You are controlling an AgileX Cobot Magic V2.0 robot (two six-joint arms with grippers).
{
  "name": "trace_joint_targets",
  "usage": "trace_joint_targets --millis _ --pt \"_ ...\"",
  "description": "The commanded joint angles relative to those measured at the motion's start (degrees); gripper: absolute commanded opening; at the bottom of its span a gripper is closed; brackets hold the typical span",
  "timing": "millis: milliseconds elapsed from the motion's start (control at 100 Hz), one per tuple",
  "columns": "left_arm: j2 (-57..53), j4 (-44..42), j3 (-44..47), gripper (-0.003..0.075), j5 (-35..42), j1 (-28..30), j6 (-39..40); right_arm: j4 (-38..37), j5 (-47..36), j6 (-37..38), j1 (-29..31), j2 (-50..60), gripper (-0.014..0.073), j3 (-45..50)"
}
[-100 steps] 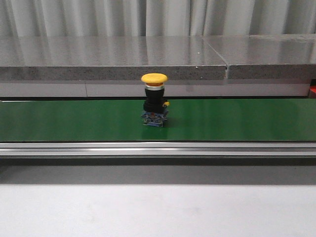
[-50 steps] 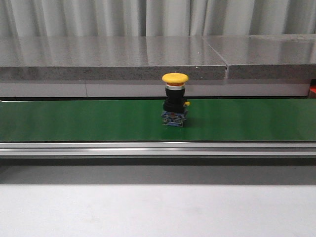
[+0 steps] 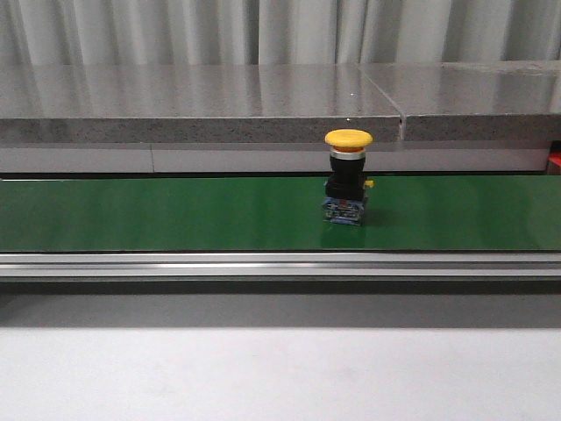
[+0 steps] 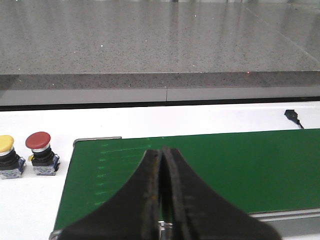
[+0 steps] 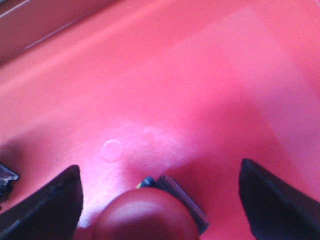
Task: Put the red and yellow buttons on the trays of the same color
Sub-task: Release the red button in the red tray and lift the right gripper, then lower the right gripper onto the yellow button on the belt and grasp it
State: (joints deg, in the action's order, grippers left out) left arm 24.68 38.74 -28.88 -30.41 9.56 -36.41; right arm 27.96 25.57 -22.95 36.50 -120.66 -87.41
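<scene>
Four buttons logged: one yellow on the belt, one yellow and one red off its end, plus a red one under my right claw.
Belt: green flat conveyor belt runs across my front view, silver rail along its near edge.
Yellow button on belt: yellow mushroom-cap push button with black body and blue base stands upright on the belt, right of centre; last two frames had it further left, so it is riding rightward.
Backdrop: grey speckled stone ledge behind the belt.
Left claw: black left claw has its fingers pressed together, nothing between them; it hangs over the belt's end.
Spare buttons: small yellow-capped button and red-capped button on blue base stand side by side on the white tabletop, just off the belt's end.
Right claw: black right claw has its fingers wide apart over the red plastic tray.
Red button in tray: red domed-cap button sits between the spread fingers, its base on the tray floor; I cannot tell whether either finger touches it.
</scene>
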Motion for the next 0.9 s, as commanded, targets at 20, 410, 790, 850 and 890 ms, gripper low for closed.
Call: trace_joint_targets --millis 20,410,790,850,890 --pt "0.21 1.68 -1.52 -0.0019 3.64 -0.32 0.03 1.30 -0.73 -0.23 0.27 4.63 0.0654 -3.13" --pt "0.21 1.68 -1.52 -0.0019 3.64 -0.32 0.03 2.11 8.72 -0.23 -1.75 14.98 0.0654 -6.91" --pt "0.21 1.68 -1.52 -0.0019 3.64 -0.32 0.03 2.11 6.90 -3.53 -12.83 35.76 0.0654 10.58" --pt "0.21 1.68 -1.52 -0.0019 3.64 -0.32 0.03 2.11 7.29 -3.53 -14.24 38.78 0.0654 14.30" --pt "0.21 1.68 -1.52 -0.0019 3.64 -0.32 0.03 2.11 7.79 -3.53 -15.28 40.88 0.0654 16.20"
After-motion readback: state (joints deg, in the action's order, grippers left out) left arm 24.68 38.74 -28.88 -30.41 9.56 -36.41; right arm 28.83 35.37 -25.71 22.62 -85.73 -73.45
